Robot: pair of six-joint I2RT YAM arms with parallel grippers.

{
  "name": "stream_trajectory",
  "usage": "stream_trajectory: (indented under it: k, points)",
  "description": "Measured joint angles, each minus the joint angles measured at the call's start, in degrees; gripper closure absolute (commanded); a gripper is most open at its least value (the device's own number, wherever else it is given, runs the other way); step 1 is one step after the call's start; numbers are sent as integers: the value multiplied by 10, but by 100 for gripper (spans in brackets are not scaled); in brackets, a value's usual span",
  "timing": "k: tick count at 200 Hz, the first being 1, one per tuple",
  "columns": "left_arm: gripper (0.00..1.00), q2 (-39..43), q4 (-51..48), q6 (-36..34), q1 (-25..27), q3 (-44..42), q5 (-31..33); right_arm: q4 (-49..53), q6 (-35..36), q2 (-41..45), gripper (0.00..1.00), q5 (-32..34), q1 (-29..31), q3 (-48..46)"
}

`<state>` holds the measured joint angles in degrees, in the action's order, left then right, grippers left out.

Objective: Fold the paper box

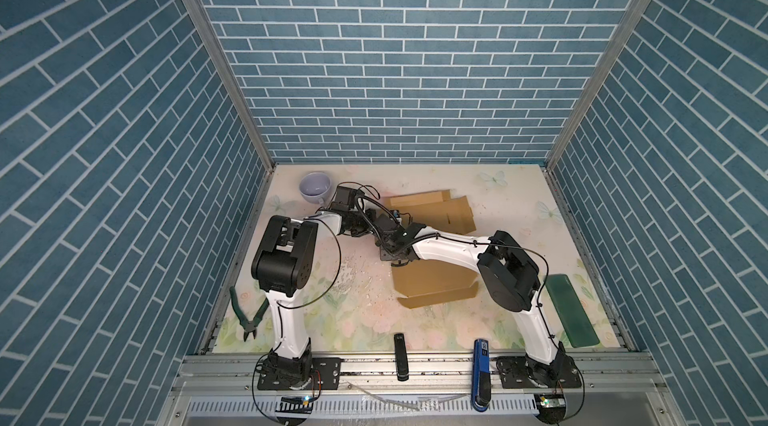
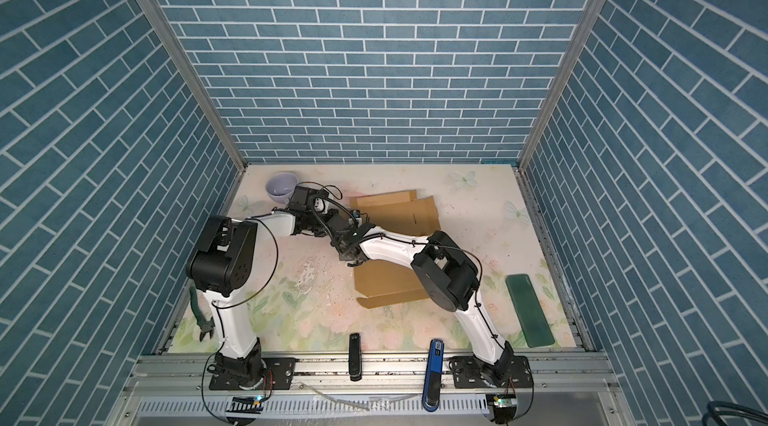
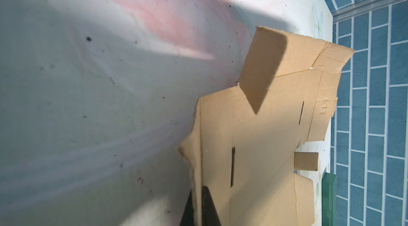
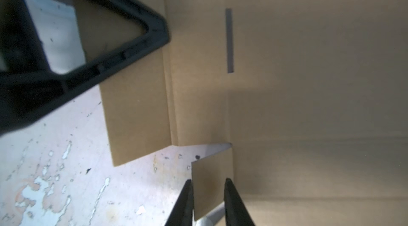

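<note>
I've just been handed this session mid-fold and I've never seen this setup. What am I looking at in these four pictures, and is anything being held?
Two white-and-black robot arms, the left arm and right arm, are mounted at the near edge of a flowered table. Both top views look down from overhead; each of the remaining two comes from a camera on an arm's wrist. The paper box lies as a mostly unfolded cardboard sheet. The left gripper pinches its edge. The right gripper stands open around a small flap. Also lying around: a cup, cutters, a green block.
</note>
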<state>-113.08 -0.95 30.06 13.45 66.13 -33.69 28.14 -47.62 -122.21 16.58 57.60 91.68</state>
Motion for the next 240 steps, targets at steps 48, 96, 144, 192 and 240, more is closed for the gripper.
stream_trajectory:
  k: [48,96,144,192,240]
  points:
    - [100,0,0,-2,-1,0,2,1,-6,15,81,7,-17,-23]
    - [100,0,-1,-4,-1,0,2,-6,-12,16,82,6,-25,-45]
    - [100,0,-2,-5,-1,0,2,-16,-16,22,78,2,-28,-56]
    - [100,1,5,-1,-1,-6,9,-7,-8,55,67,-1,-42,-61]
    - [100,42,40,15,-1,-58,33,-5,5,160,60,-21,-74,-69]
